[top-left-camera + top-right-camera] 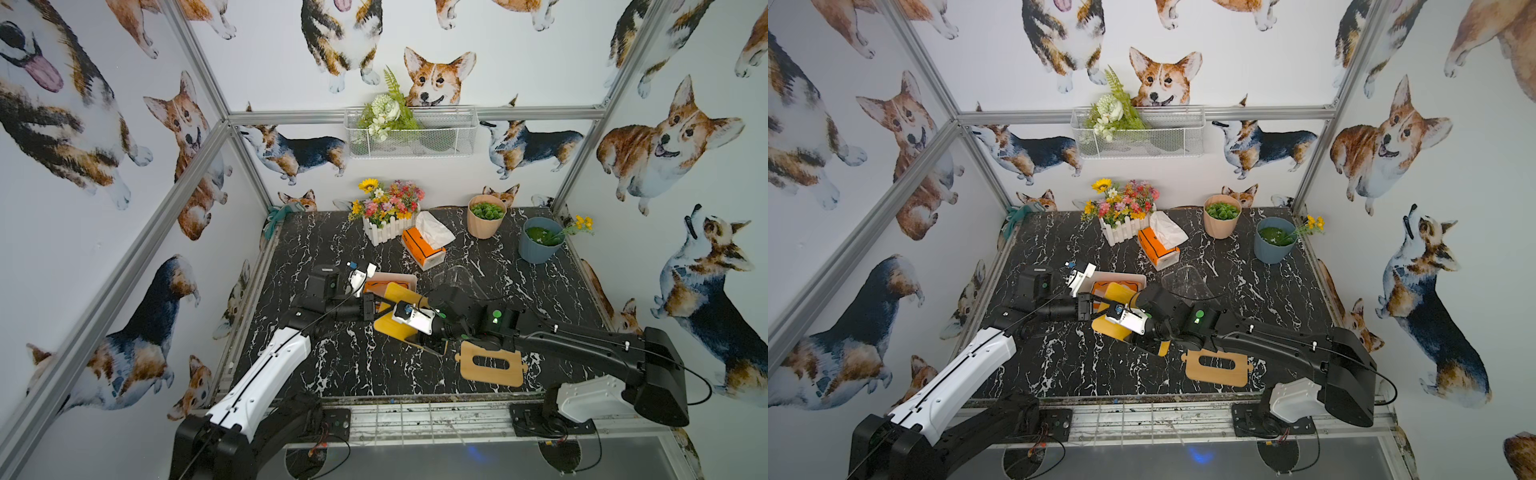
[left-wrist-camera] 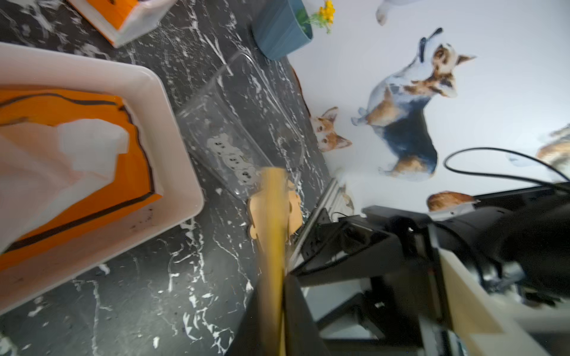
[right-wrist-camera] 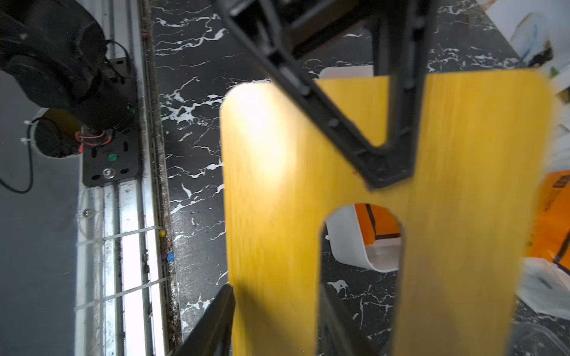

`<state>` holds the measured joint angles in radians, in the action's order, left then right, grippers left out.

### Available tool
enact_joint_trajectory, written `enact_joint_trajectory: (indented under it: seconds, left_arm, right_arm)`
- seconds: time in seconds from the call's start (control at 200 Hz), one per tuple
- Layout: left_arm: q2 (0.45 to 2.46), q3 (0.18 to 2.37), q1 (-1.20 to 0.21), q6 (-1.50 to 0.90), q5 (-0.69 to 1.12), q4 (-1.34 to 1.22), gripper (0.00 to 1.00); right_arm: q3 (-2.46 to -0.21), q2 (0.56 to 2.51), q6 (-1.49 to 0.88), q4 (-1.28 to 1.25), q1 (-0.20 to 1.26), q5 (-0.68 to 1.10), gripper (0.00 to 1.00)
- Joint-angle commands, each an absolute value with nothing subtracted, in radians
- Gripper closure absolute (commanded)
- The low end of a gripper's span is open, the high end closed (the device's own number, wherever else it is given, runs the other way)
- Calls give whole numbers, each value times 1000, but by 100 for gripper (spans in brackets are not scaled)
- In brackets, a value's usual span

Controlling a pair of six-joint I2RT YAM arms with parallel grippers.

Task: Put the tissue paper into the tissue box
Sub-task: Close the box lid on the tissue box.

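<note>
Left hand [image 2: 279, 277] is clamping shut on the edge of the yellow lid [image 3: 277, 185]; right hand [image 3: 339, 228] is gripping its face. Tissue pack [image 2: 92, 108] is lying in the tissue box [image 2: 172, 129], just far-left of the tilted lid.

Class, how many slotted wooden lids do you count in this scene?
2. The yellow lid is held raised at the centre; the paler lid lies flat on the table, nearer the front edge. Another could be hidden from view.

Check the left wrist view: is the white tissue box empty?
No, an orange tissue pack lies inside the white tissue box.
</note>
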<state>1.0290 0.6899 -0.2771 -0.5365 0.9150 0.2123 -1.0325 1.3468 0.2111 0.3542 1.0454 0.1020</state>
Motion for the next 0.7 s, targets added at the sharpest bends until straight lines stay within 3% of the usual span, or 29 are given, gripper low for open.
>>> enact_joint_trajectory:
  seconds: [0.0,0.165,0.285,0.44,0.546,0.696]
  left_arm:
    - [1021,673,-279,-611,952,90,100]
    - [1011,619,-279,-736,956,-76,100]
    - [1013,618,-279,-766,921,-115,100]
    - [1005,609,-277,-814,884,-178,100]
    - [997,612,-263,-833,881,-198,100]
    - [976,605,-224,-869,894,-233,100]
  right_arm:
    - [-1021,1338,196,289,1047,85,76]
    - [-1003,1324,178,253,1045,66,68]
    - [-1003,1298,135,212,1045,68,42]
    - [-1022,1244,39,180,1030,107,18]
    - [-1027,1196,-51,162,980,161,11]
    - [-994,1126,-214,97,821,311,10]
